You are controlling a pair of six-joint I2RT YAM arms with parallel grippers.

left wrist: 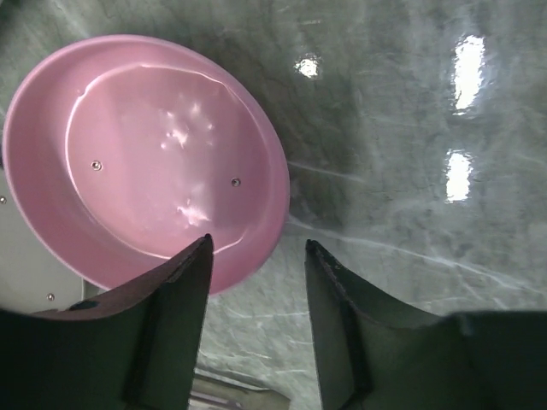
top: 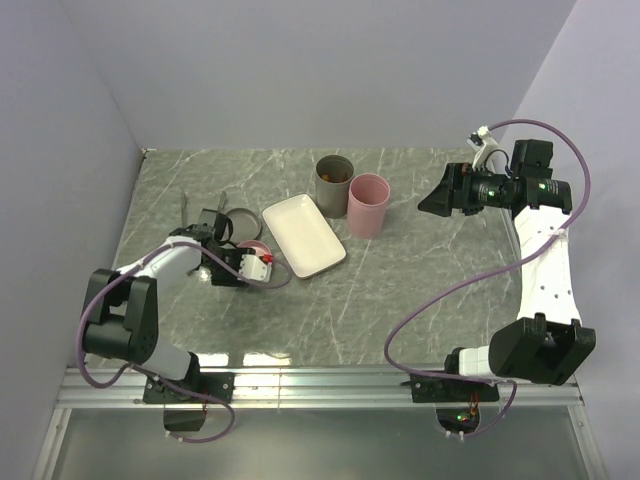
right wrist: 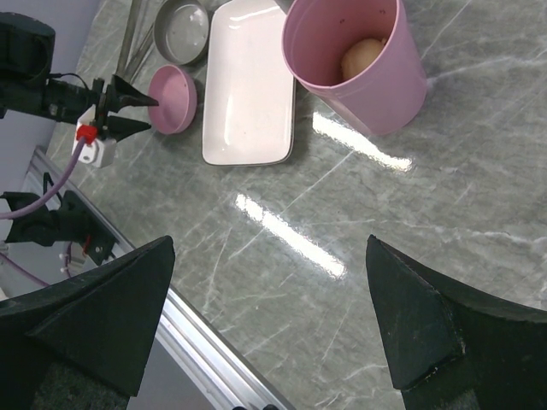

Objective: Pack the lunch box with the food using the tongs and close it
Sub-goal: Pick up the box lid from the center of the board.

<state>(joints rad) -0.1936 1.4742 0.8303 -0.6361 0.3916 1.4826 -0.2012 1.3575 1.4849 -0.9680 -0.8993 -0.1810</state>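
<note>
The lunch box (top: 334, 186), a dark grey canister, stands upright at the back of the table with orange-brown food (top: 335, 175) showing inside it. Its round grey lid (top: 240, 222) (right wrist: 184, 26) lies at the left, and the slim metal tongs (top: 185, 208) (right wrist: 132, 34) rest just beyond it. My left gripper (top: 240, 255) (left wrist: 256, 243) is low at the edge of a pink lid (left wrist: 145, 162) (right wrist: 173, 98). Its jaws stand apart with the lid's rim between them. My right gripper (top: 428, 203) (right wrist: 269, 243) hangs wide open above the table at the right, holding nothing.
A flat white tray (top: 303, 235) (right wrist: 248, 85) lies between the lids and the canister. A pink cup (top: 367, 205) (right wrist: 355, 64) stands beside the canister with a pale round piece inside. The metal rail (top: 320, 385) runs along the near edge.
</note>
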